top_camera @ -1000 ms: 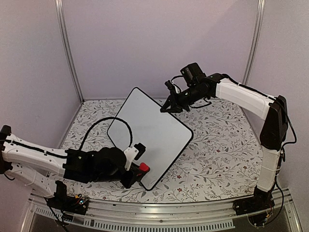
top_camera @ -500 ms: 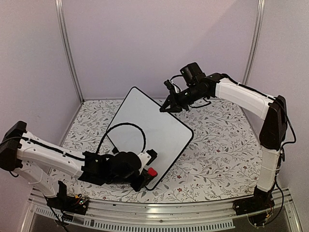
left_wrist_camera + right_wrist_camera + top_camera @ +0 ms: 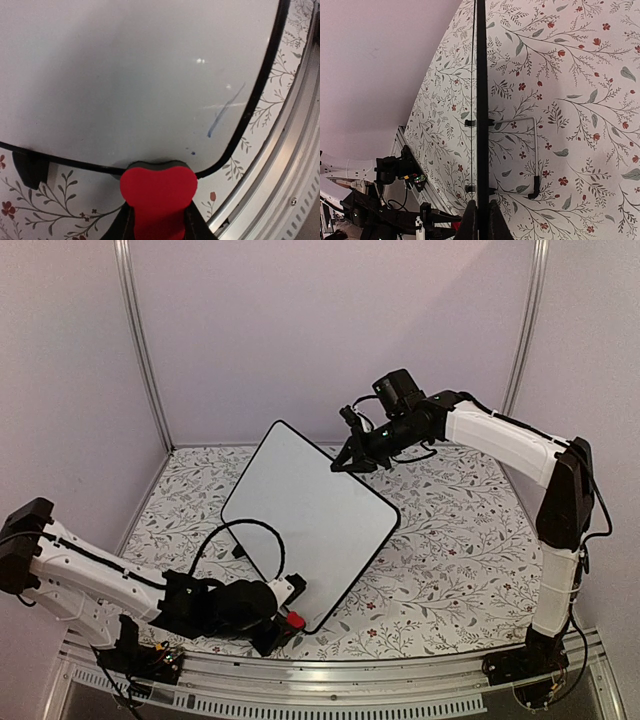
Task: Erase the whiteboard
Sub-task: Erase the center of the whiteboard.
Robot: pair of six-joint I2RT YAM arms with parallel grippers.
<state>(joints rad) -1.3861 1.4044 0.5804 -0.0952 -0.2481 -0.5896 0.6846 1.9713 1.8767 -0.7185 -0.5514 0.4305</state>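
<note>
- Soft, even light comes from above; only faint shadows lie on the table (image 3: 450, 550).
- In my left wrist view, tiny bright spots shine on the whiteboard (image 3: 125, 75).
- The red eraser (image 3: 159, 187), close to my lens, looks a bit fuzzy.

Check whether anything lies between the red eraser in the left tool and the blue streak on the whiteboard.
Two small blue dots do. The red eraser, pinched in the left tool, sits at the whiteboard's near rim. The blue streak lies up and to the right of it, with the dots on the white surface between.
</note>
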